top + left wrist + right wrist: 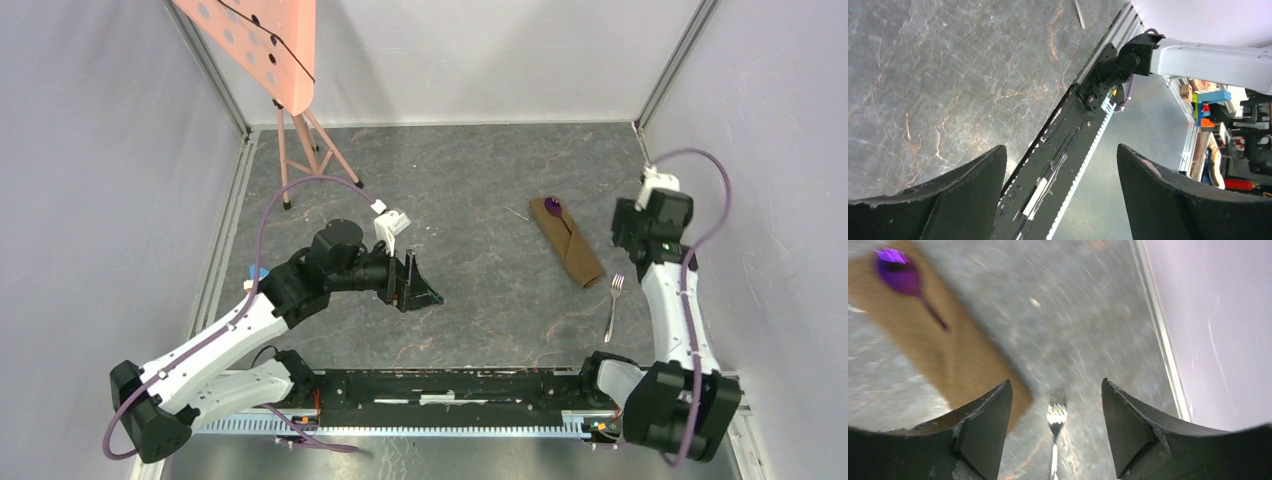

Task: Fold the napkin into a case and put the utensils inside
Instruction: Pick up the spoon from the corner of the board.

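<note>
Top external view: the narrow, folded tan-brown cloth case [570, 245] lies on the dark grey marbled table [470, 170], right of centre. Its long axis runs on a slant, from a far end nearer the middle of the table to a near end nearer the right wall. A purple-headed utensil [553, 208] pokes out of the far end, its thin stem lying along the case's axis. The silvery metal fork [612, 308] lies bare on the table just beside the case's near end, not touching it. Its tines point to the far side and its handle toward my bases.

My right pincer [1055, 387] hangs above the table by the case's right side, jaws spread and empty. The right wrist view is smeared, but the fork's tines show below the gap, and the case's near corner sits by the left finger.

My left pincer [1062, 150] is well apart, left of centre, turned sideways, jaws wide and empty.

A salmon-pink perforated board on a tripod stand [262, 45] occupies the far left corner. A thin pale sliver [517, 213], possibly a stick, lies just left of the case's far end.
</note>
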